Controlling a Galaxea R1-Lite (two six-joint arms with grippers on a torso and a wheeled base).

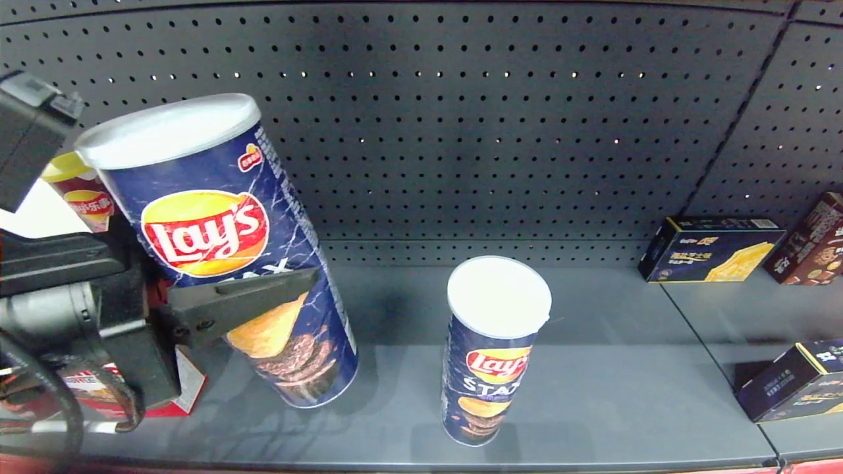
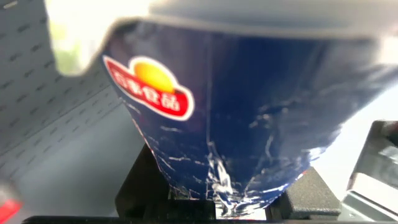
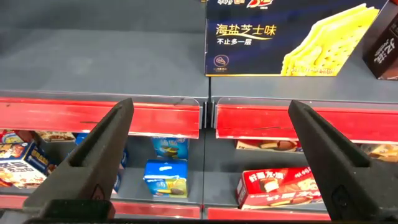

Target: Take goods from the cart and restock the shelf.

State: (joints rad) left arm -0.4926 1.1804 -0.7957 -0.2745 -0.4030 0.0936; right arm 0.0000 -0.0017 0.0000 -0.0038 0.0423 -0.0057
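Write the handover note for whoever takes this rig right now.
Left gripper: shut on the held can, which is tilted over the left part of the shelf.
Right gripper: open, holding nothing.
Done: a second can stands upright mid-shelf; boxes sit at its right end.
Left to do: stand the held can upright, release it, then probably fetch more goods.

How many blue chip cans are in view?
2. One blue chip can is tilted in the left gripper at the shelf's left; the other can stands upright near the middle. Others may be hidden behind the arm.
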